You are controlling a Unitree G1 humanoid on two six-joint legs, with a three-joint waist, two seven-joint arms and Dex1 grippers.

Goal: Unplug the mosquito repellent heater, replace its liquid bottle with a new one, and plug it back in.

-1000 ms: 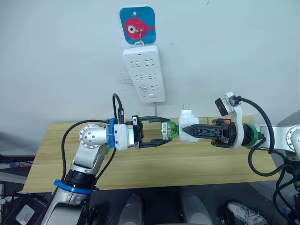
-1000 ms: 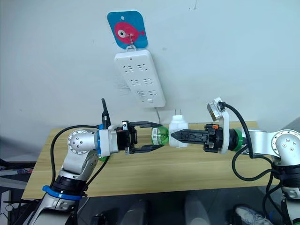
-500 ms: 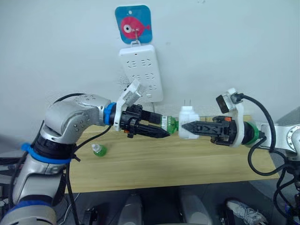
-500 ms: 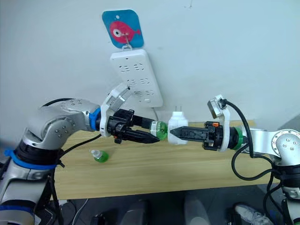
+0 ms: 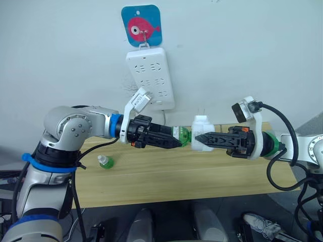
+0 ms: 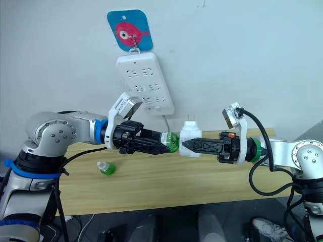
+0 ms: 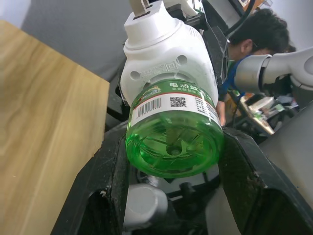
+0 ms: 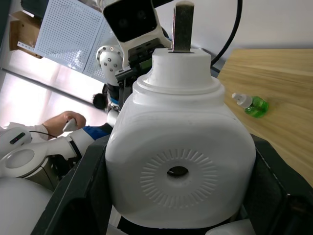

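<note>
Left eye view — the mosquito repellent heater [image 5: 202,138] is held in mid-air above the desk [image 5: 166,176], below the wall power strip [image 5: 150,78], and it is gripped across its white body by the right end effector [image 5: 198,137], whose two black fingers are closed on its sides. The prongs are seen pointing upward. The green liquid bottle [image 5: 181,135] projects sideways from the heater toward the robot's left, so its long axis lies roughly level, in line with both forearms. The left end effector [image 5: 177,143] is closed around that bottle; in the left wrist view the bottle's base [image 7: 172,147] is seen seated between the two dark fingers, the neck entering the heater.

The coming move is judged to turn on this shared axis — a twist or pull by the left arm along it, away from the heater, while the right arm holds steady. Any tilt off that line could bind the threads.

A second small green bottle [image 5: 105,162] lies on the desk, nearer the left arm, well apart from both end effectors.
</note>
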